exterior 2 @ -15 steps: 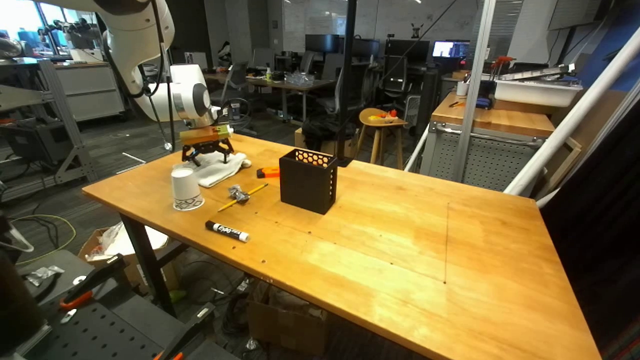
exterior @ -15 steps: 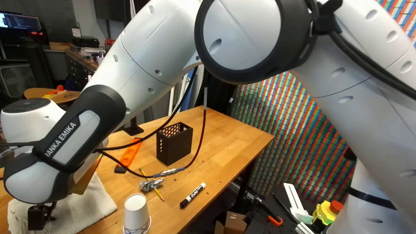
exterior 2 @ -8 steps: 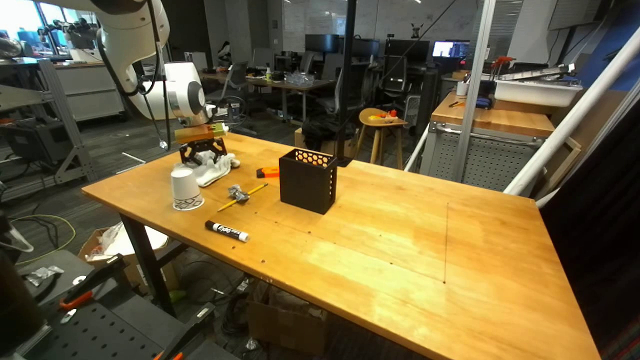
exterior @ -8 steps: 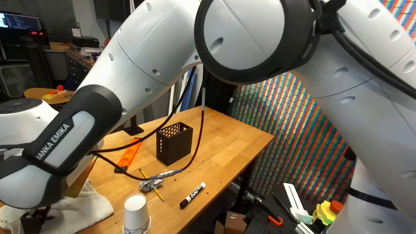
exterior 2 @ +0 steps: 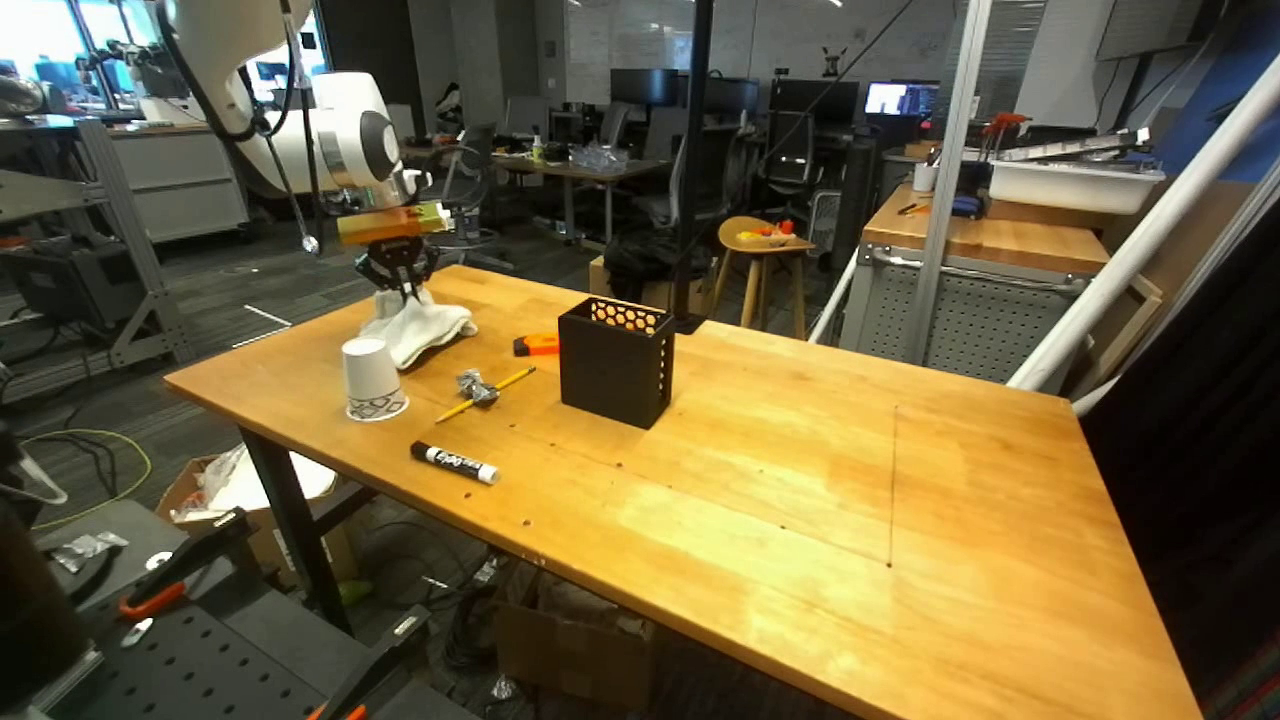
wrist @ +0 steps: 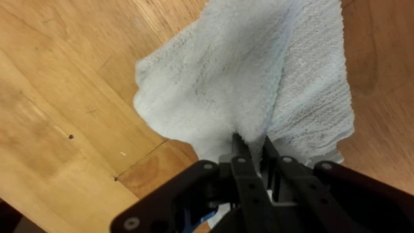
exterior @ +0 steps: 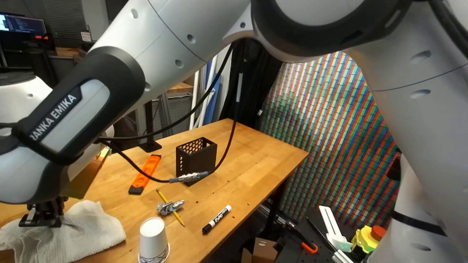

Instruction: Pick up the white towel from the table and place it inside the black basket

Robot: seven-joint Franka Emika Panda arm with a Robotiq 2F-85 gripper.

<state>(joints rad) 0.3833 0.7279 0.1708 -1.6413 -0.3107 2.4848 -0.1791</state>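
Behind the wooden table [exterior 2: 800,480] I can see a small stool [exterior 2: 738,241], and farther back some dark screens [exterior 2: 645,86]. The big white arm [exterior: 190,29] takes up a lot of space from where I stand. It stands tall, bends at a fat round elbow [exterior: 314,40] with a black ring, and then slants down like a slide to the wrist [exterior: 25,175]. White letters [exterior: 54,117] run along the low end of that slide. Just under the wrist sits a yellow and orange block [exterior 2: 380,226], and below the block the claw [wrist: 251,145] points down. Its two black fingers [wrist: 239,147] are close together, with a fold of the white towel [wrist: 200,97] pinched between them. The towel bunches up to the fingertips, and the rest of it lies rumpled on the table.

The black basket [exterior 2: 610,365] stands upright on the table, well apart from the towel, with its open top facing up. It has lots of little holes on some of its sides. A flat orange tool [exterior: 146,171] lies near the basket. A white cup [exterior 2: 368,375] stands upside down near the towel. A lump of shiny foil [exterior: 169,208] covers the middle of a yellow pencil [exterior 2: 516,378]. A black and white marker [exterior: 216,220] lies flat near the table's long edge.
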